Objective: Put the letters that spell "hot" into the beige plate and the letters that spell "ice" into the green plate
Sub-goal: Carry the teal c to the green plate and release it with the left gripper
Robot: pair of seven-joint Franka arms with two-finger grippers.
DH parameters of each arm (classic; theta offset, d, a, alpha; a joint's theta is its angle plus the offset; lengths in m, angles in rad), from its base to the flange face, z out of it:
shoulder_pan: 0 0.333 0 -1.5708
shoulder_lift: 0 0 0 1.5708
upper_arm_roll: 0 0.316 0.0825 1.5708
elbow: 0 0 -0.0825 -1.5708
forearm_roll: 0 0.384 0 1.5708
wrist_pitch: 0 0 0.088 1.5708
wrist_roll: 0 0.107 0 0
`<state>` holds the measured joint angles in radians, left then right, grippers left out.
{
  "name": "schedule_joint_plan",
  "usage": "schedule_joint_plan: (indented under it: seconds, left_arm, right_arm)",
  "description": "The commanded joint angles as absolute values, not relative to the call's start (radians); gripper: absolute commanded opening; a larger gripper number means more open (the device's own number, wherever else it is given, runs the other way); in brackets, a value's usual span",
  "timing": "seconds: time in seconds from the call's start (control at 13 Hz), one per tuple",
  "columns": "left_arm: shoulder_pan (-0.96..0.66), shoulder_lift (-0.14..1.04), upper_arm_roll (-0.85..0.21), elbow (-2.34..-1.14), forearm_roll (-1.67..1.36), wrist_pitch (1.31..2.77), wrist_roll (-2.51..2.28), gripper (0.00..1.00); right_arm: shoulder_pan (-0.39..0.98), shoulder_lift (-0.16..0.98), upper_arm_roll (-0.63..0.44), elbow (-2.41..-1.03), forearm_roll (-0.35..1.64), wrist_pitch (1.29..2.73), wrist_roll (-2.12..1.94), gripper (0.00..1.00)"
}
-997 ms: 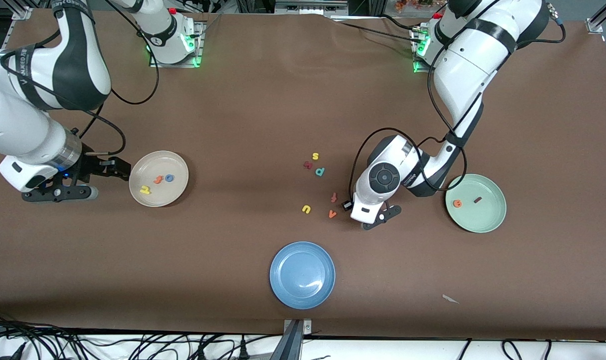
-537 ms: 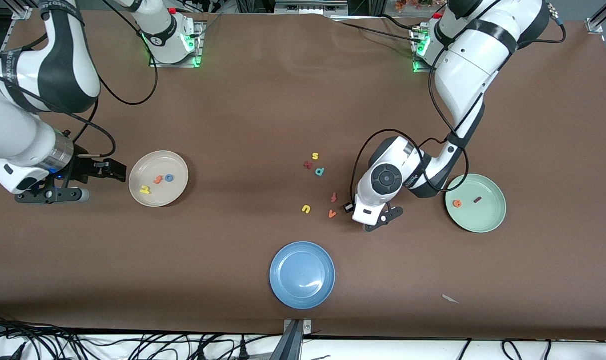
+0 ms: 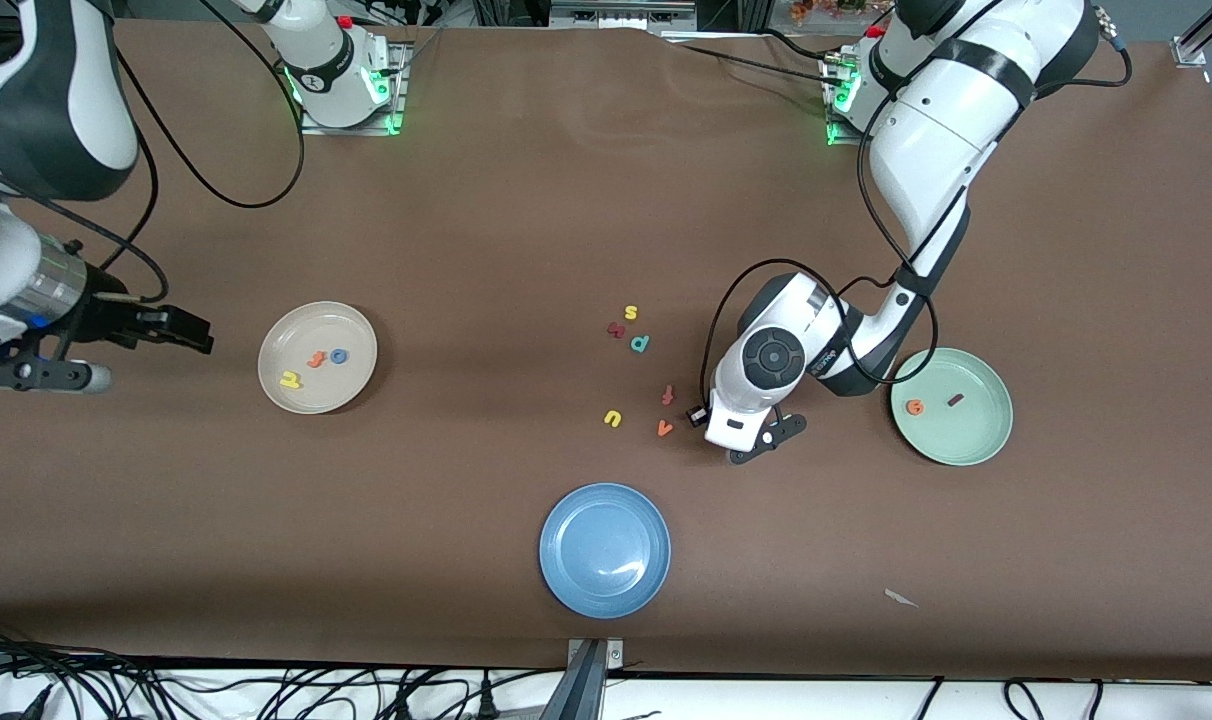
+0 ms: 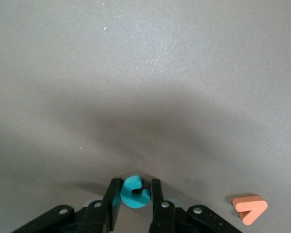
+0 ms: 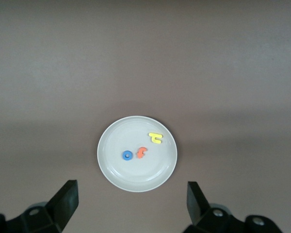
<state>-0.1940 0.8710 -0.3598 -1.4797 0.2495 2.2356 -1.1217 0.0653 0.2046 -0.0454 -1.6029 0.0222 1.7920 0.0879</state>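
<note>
The right gripper [image 3: 201,337] hangs spread wide over the tabletop [image 3: 526,220] near the right arm's edge, beside the beige plate [image 3: 351,385]. That plate's got the yellow h [image 3: 290,379], orange t [image 3: 316,358] and blue o [image 3: 338,355]. Mid-tabletop, the left gripper [image 4: 136,199] has its fingers either side of the teal c [image 4: 135,191], beside the orange v [image 3: 665,429]. The green plate [image 3: 971,445], near the left arm's edge, holds the orange e [image 3: 914,407] and dark red i [image 3: 956,400].

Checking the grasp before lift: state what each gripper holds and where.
The left gripper has its fingers on either side of the teal c; a firm hold cannot be told. The right gripper is open, empty.
</note>
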Motion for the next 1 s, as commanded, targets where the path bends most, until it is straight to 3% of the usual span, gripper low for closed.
schedule_joint_plan:
  seconds: [0.0,0.38,0.92]
  left_arm:
    - [-0.203,0.896,-0.344,-1.457,0.262,2.237,-1.123,0.26]
    - [-0.195,0.876,-0.341,-1.454,0.264,2.218,-1.115,0.18]
    - [-0.046,0.767,-0.339,-1.479,0.301,2.031,-0.795,0.17]
  right_arm:
    - [0.052,0.146,-0.026,-1.628,0.003,1.749,0.149,0.99]
    - [-0.007,0.144,0.052,-1.626,-0.005,1.744,0.209,0.99]
    - [-0.003,0.161,0.074,-1.623,-0.048,1.752,0.186,1.00]
